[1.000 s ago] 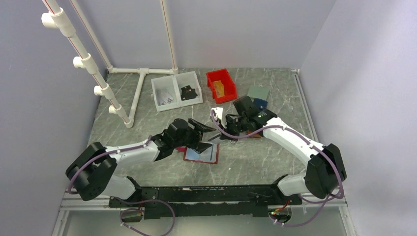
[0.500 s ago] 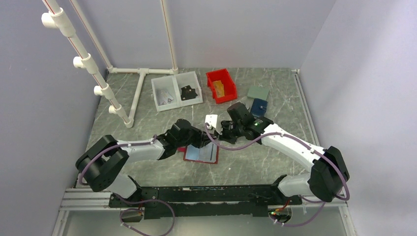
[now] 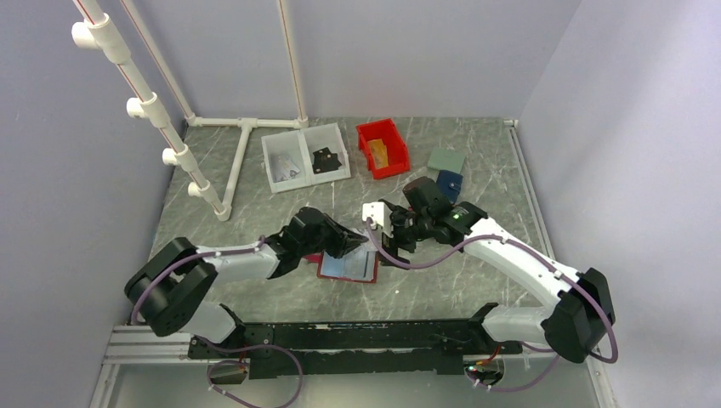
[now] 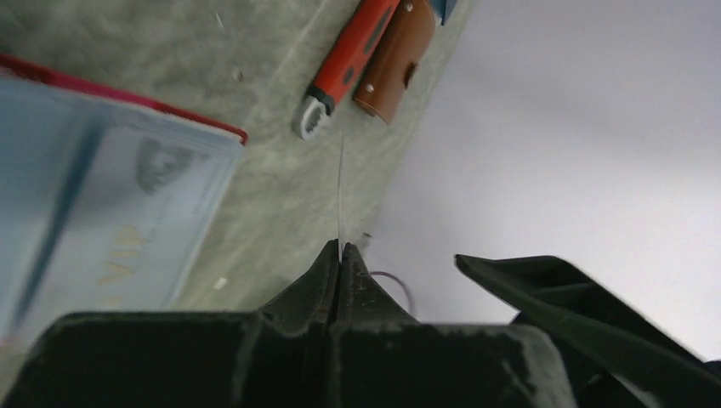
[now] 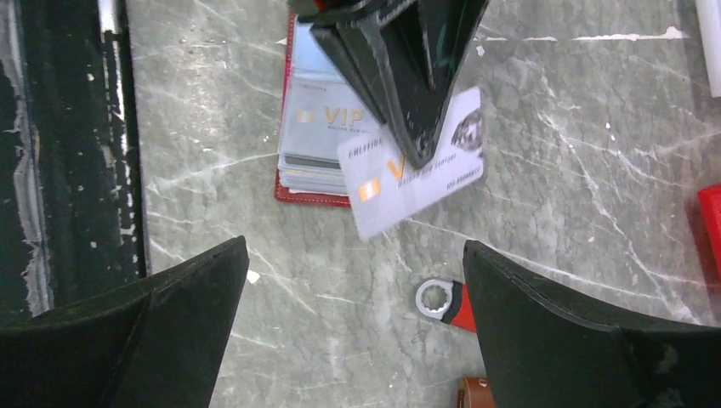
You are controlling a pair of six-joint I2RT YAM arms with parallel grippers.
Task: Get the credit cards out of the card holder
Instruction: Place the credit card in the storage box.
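The red card holder (image 3: 347, 267) lies open on the table, pale blue inside up, with a VIP credit card (image 5: 327, 115) still in its pockets. My left gripper (image 4: 340, 251) is shut on another pale credit card (image 5: 412, 174), held just above the holder's right edge; this card shows edge-on as a thin line (image 4: 341, 170) in the left wrist view. The left gripper's fingers (image 5: 408, 85) pinch the card's top edge. My right gripper (image 5: 353, 255) hangs wide open above the bare table just past that card, holding nothing.
A red-handled wrench (image 5: 442, 299) and a brown wallet (image 4: 395, 55) lie right of the holder. Further back are a red bin (image 3: 382, 146), a white two-part tray (image 3: 304, 157), a blue wallet (image 3: 448, 184) and a grey-green pad (image 3: 445, 160). A PVC pipe frame (image 3: 170, 127) stands at the left.
The right gripper brought the card to the left gripper. The left jaws closed on it, and the right jaws then opened and let it go.
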